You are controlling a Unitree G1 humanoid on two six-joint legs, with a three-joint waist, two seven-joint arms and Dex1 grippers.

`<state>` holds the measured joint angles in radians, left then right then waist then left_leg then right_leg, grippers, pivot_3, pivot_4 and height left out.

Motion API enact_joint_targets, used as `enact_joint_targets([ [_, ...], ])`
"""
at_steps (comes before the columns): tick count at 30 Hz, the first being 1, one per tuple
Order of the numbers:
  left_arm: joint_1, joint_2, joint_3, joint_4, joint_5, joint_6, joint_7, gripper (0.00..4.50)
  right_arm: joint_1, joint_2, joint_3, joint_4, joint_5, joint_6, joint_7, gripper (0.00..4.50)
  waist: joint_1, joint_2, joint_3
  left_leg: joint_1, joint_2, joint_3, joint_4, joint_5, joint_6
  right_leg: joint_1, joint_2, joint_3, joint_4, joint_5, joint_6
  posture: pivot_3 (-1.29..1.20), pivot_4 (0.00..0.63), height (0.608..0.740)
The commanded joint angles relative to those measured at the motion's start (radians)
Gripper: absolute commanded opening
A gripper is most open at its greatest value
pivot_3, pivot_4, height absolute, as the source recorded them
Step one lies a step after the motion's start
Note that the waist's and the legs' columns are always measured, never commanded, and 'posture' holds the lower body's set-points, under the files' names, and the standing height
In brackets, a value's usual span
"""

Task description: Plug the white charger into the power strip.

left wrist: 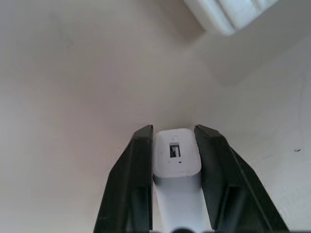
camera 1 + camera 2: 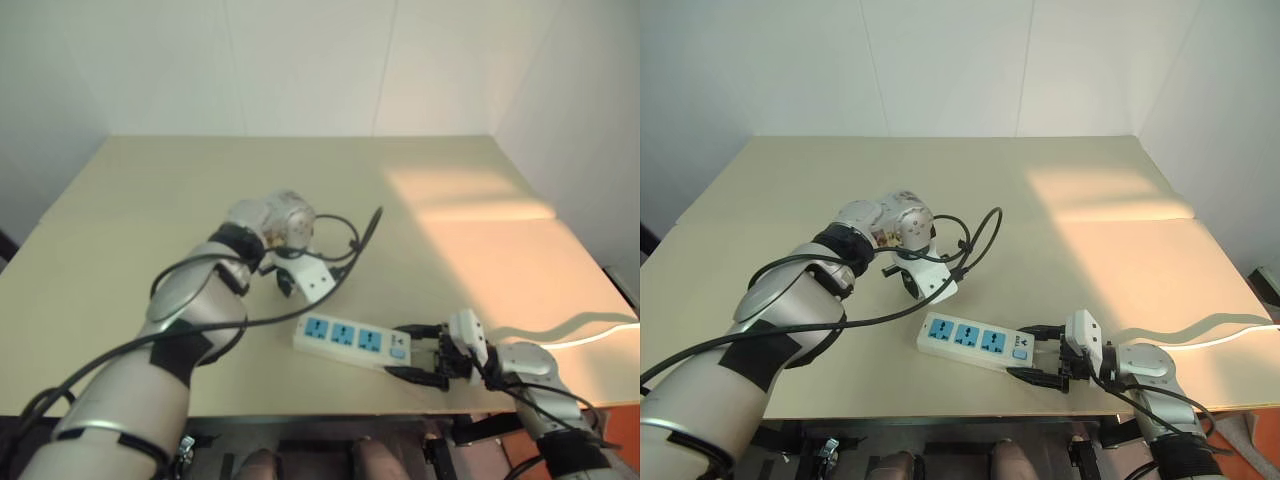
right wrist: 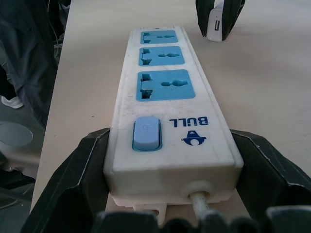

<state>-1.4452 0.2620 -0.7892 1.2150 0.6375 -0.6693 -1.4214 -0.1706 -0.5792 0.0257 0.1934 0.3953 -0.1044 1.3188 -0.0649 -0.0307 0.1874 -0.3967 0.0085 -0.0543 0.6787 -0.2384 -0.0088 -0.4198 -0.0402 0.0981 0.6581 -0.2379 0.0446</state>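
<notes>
The power strip (image 3: pixel 170 111) is clamped at its switch end between the two fingers of the right gripper (image 3: pixel 172 194), evidently so that it cannot slide when a plug is pressed in. The white charger (image 1: pixel 177 160) is pinched between the closed fingers of the left gripper (image 1: pixel 175 145), pointed down at the table (image 2: pixel 150 200), just beyond the strip's far end. The charger is seen as a small, smooth white block (its USB slot faces the wrist camera).
</notes>
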Motion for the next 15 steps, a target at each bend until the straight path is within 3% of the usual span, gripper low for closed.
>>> enact_joint_targets([
  [1, -0.003, -0.001, -0.019, 0.000, 0.055, -0.002, 0.088, 0.99, -0.001, -0.013, -0.009, -0.002, -0.018, 0.013, -0.026, 3.41, 0.001, 0.000, 0.000, 0.001, 0.000, 0.000, 0.000, 0.000, 0.000, 0.001, 0.000, 0.000, 0.000, 0.000, 0.000, 0.00, 0.150, 0.740],
  [7, -0.018, -0.016, 0.031, 0.016, 0.025, 0.028, 0.067, 0.99, -0.006, -0.019, -0.008, 0.010, -0.025, 0.005, -0.024, 3.41, 0.002, 0.000, 0.000, 0.008, 0.000, 0.000, -0.001, 0.000, 0.000, 0.009, 0.000, 0.000, -0.002, 0.000, 0.001, 0.00, 0.150, 0.740],
  [15, -0.072, 0.025, 0.285, -0.030, -0.344, 0.151, -0.193, 0.99, -0.016, -0.022, -0.006, 0.012, -0.024, -0.001, -0.014, 3.41, 0.002, 0.000, 0.000, 0.007, 0.000, 0.000, -0.001, 0.000, 0.001, 0.009, -0.001, -0.001, -0.002, -0.001, 0.002, 0.00, 0.150, 0.740],
])
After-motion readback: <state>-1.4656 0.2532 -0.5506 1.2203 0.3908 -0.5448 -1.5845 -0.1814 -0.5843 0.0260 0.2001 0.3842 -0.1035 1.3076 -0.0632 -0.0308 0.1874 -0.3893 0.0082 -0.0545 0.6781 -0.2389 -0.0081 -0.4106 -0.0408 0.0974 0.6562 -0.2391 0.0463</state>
